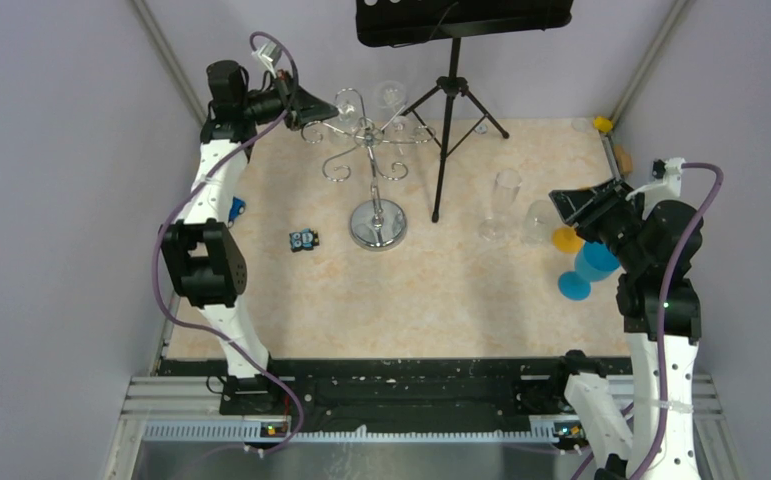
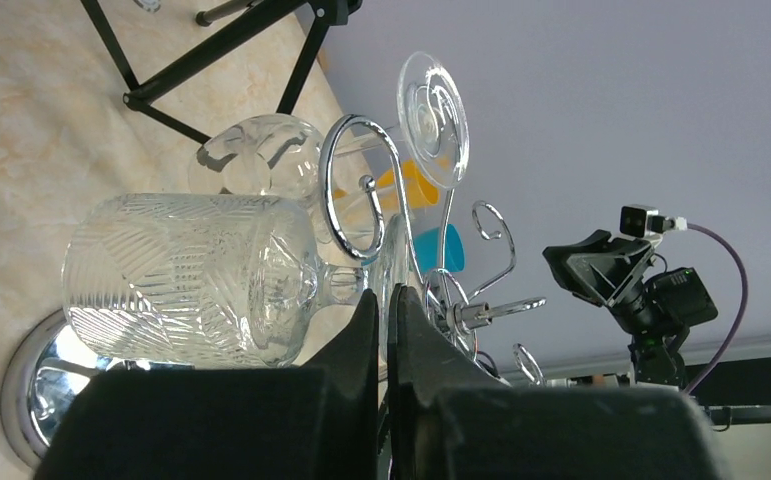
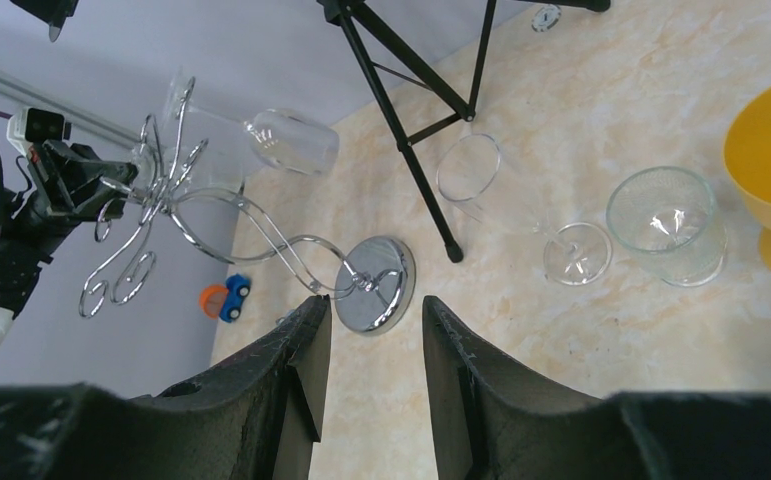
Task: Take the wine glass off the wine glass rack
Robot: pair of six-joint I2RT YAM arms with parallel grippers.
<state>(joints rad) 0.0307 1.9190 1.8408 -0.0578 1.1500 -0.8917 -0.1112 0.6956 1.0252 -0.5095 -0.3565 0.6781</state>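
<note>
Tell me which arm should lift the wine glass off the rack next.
Left. Its end effector sits shut at the wine glass rack, beside the stem of the hanging wine glass. The right end effector stands open well away from the rack, holding nothing.

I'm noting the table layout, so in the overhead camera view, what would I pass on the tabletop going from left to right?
small blue toy → wine glass rack, taken at its round base → black tripod stand → upright clear stemmed glass → blue cups
</note>
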